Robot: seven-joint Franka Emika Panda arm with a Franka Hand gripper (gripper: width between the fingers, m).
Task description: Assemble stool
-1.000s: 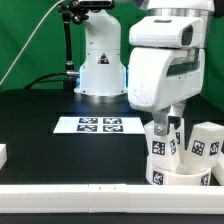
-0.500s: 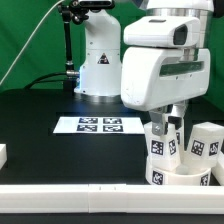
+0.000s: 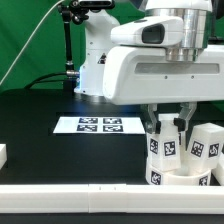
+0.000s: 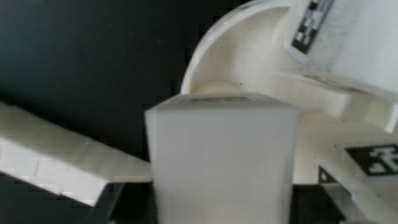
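The end effector [image 3: 167, 124] is hanging low over the exterior view's right side, its two dark fingers [image 3: 150, 126] reaching down on either side of an upright white leg [image 3: 165, 143] and pressing against its upper part, so it is clenching that leg. In the wrist view the leg [image 4: 217, 160] is filling the middle of the picture as a tall white block with a flat top, and part of a dark finger [image 4: 111, 203] is showing at its lower edge. The leg is carrying a black-and-white tag and is standing on the round seat [image 3: 183, 179], a low white disc lying on the black surface [image 3: 50, 140] near the white bar [image 3: 70, 200] that is edging the front. The seat's curved rim [image 4: 240, 50] is sweeping behind the leg in the wrist view. A second tagged leg [image 3: 204, 146] is standing just beside the gripped one, further toward the exterior view's right. The marker board [image 3: 100, 125] is lying flat on the surface toward the exterior view's left of the end effector, apart from the stool parts. A small white block [image 3: 3, 155] is sitting at the left edge.
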